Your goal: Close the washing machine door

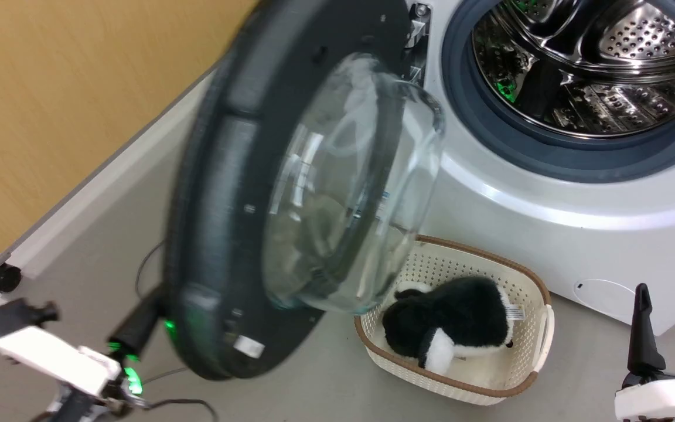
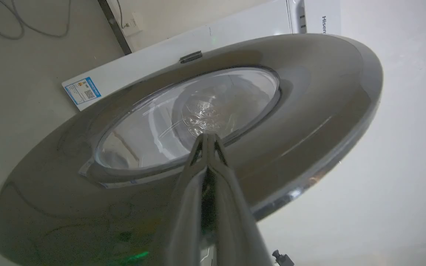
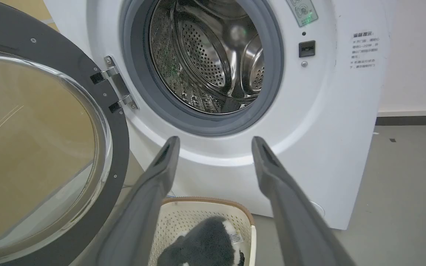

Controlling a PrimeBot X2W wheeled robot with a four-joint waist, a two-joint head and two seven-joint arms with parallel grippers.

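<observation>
The washing machine door (image 1: 238, 205) stands swung wide open to the left of the washing machine (image 1: 548, 205), its glass bowl (image 1: 349, 187) bulging toward me. The steel drum (image 1: 595, 64) and grey gasket (image 1: 490, 135) lie exposed. My left gripper (image 1: 149, 308) is behind the door's lower edge. In the left wrist view it (image 2: 207, 137) is shut, with nothing between the fingers and its tips against the door's glossy outer face (image 2: 309, 111) at the window's rim. My right gripper (image 1: 668, 328) hangs open at the lower right, its fingers (image 3: 161, 173) pointing at the machine's front (image 3: 327, 111) below the drum (image 3: 205, 55).
A cream basket (image 1: 525, 293) holding a black-and-white plush toy (image 1: 454, 322) sits on the floor below the door and against the machine's front. A wood-coloured panel (image 1: 50, 117) on castors stands to the left. A cable (image 1: 144, 269) lies on the grey floor.
</observation>
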